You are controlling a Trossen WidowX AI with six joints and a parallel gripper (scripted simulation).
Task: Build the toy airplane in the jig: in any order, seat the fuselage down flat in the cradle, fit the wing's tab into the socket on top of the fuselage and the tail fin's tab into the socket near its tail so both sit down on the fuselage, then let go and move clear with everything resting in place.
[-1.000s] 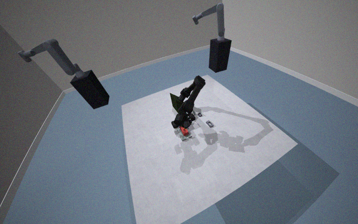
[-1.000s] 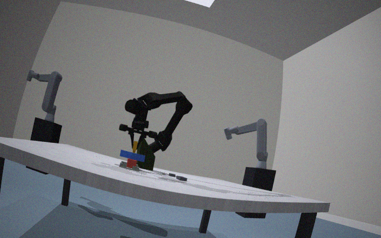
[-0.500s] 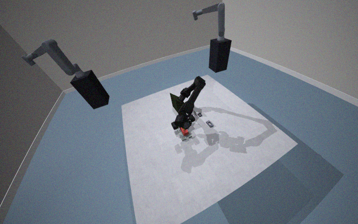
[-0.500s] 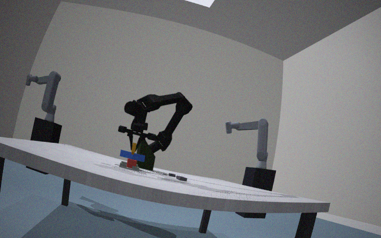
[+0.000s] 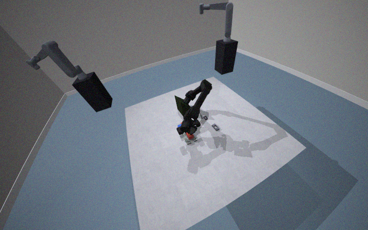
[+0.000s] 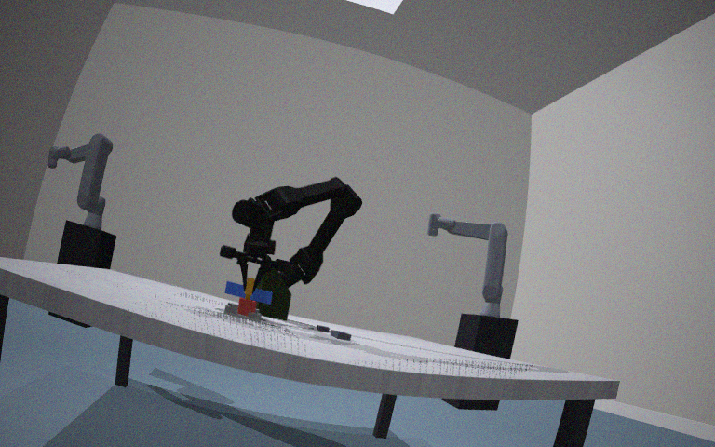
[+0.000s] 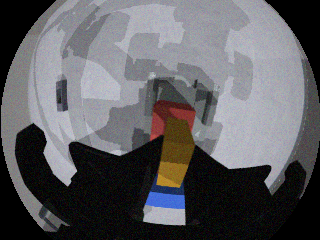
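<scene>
The red fuselage (image 5: pixel 189 136) (image 6: pixel 247 307) (image 7: pixel 159 120) lies in the grey cradle (image 6: pixel 230 309) (image 7: pixel 207 107). The blue wing (image 5: pixel 179 125) (image 6: pixel 263 295) (image 7: pixel 165 200) lies crosswise over the fuselage; its tab and socket are hidden. My gripper (image 6: pixel 249 291) (image 7: pixel 173 141) is shut on the yellow tail fin (image 6: pixel 250 283) (image 7: pixel 175 150), held upright over one end of the fuselage. In the exterior view the fin's lower end overlaps the fuselage's top. I cannot tell whether its tab is in the socket. The arm hides the fin in the top view.
Two small grey blocks, one nearer the arm's base (image 5: pixel 205 117) (image 6: pixel 322 328) and one farther out (image 5: pixel 215 126) (image 6: pixel 341 335), lie to one side. A dark green panel (image 5: pixel 181 106) (image 6: pixel 276 300) stands behind the cradle. Two grey arms on black pedestals stand beyond the table.
</scene>
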